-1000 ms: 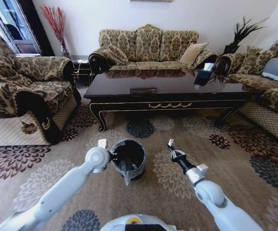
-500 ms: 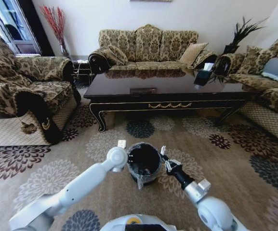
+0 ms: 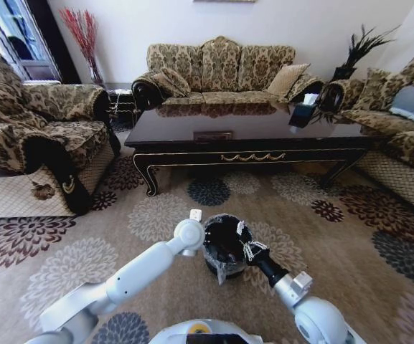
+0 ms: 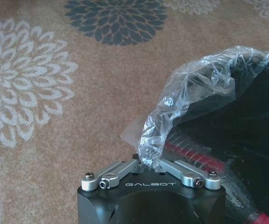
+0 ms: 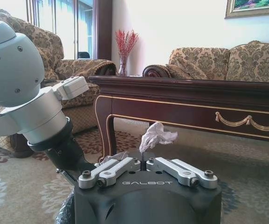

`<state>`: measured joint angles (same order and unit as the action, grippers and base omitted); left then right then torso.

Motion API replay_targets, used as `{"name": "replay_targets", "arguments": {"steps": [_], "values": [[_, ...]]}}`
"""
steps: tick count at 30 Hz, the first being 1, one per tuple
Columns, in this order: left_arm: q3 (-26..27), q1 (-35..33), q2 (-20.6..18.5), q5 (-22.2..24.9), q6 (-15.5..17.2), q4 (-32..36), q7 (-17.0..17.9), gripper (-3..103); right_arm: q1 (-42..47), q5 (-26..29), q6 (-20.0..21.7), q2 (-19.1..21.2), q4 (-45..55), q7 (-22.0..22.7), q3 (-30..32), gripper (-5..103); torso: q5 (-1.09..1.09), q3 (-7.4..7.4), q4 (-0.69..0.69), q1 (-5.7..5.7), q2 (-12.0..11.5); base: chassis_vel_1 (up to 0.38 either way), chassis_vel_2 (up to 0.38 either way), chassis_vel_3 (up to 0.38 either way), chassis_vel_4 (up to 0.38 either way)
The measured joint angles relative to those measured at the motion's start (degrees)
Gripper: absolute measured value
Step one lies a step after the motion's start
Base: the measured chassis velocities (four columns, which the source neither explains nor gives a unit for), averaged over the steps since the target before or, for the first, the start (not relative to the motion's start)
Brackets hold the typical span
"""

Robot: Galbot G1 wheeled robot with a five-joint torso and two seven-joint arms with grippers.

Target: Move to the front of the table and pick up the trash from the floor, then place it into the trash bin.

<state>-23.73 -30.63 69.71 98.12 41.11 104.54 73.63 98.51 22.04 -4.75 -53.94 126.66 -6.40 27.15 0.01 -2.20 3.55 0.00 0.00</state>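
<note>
L tool [image 4: 148, 163] is pinching the trash bin [image 3: 223, 244] liner at its 9 o'clock rim. R tool [image 5: 145, 164], jaws closed, is gripping crumpled white trash [image 5: 156, 135] at bin's 3 o'clock, bin sitting on floor [image 3: 156, 215] before the surface [image 3: 250, 132].

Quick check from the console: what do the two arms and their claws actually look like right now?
Both arms are smooth, rounded, glossy pale grey-white shells with bulbous joints. The left arm ends in a rounded wrist carrying a small white box; the right arm narrows to a black forearm. The left claw and right claw match: a black housing lettered GALBOT, with silver metal finger links fastened by screws.
</note>
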Motion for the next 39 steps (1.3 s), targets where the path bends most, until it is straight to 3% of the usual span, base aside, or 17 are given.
{"name": "replay_targets", "arguments": {"steps": [3, 5, 12, 17, 24, 26, 28, 34, 39], "values": [[-0.2, 0.1, -0.3, 0.0, 0.0, 0.0, 0.0, 0, -0.2, 0.0, 0.4, 0.1, 0.1, 0.0, 0.1, 16, 0.0, 0.0, 0.0, 0.0, 0.0, 0.0, 0.0, 0.0, 0.0], [-0.2, 0.2, -0.3, 0.1, 0.0, 0.0, 0.0, 0, -0.3, 0.0, 0.5, 0.1, 0.1, 0.0, 0.0, 16, 0.0, 0.0, -0.01, 0.0, 0.0, 0.0, 0.0, 0.0, 0.0], [0.0, -0.5, -0.7, -0.1, 0.1, 0.3, -0.1, 0, -0.1, -0.2, 1.0, 0.0, 0.3, 0.0, -0.5, 48, -0.01, 0.0, 0.0, 0.0, 0.0, 0.0, 0.0, 0.0, 0.0], [0.4, -0.7, -1.2, -0.2, 0.1, 0.5, -0.1, 0, 0.1, -0.6, 1.0, 0.0, 0.3, 0.0, -0.7, 60, -0.01, 0.0, 0.0, 0.0, 0.0, 0.0, 0.0, 0.0, 0.0], [1.4, -1.3, -2.0, -0.3, 0.1, 0.9, -0.1, 0, 0.0, -0.6, 1.0, -0.3, 0.5, -0.1, -0.7, 92, -0.01, 0.0, 0.0, 0.0, 0.0, 0.0, 0.0, 0.0, 0.0], [1.7, -1.5, -2.2, -0.4, 0.1, 1.0, -0.1, 0, 0.1, -0.6, 1.0, -0.3, 0.5, -0.1, -0.7, 92, -0.01, 0.0, 0.0, 0.0, 0.0, 0.0, 0.0, 0.0, 0.0], [2.8, -2.1, -2.9, -0.5, 0.2, 1.3, -0.1, 0, 0.2, -0.6, 0.9, -0.6, 0.5, -0.1, -0.6, 99, -0.01, 0.0, 0.0, 0.0, 0.0, 0.0, 0.0, 0.0, 0.0], [5.7, -3.6, -4.2, -0.9, 0.2, 1.7, -0.1, 0, 0.2, -0.3, 0.9, -1.1, 0.5, 0.0, -0.5, 100, -0.02, 0.0, 0.0, 0.0, 0.0, 0.0, 0.0, 0.0, 0.0], [12.1, -7.5, -6.8, -1.9, 0.3, 2.6, -0.2, 0, 0.4, -0.4, 0.6, -1.5, 0.5, 0.1, -0.6, 100, -0.02, 0.0, 0.0, 0.0, 0.0, 0.0, 0.0, 0.0, 0.0]]}}
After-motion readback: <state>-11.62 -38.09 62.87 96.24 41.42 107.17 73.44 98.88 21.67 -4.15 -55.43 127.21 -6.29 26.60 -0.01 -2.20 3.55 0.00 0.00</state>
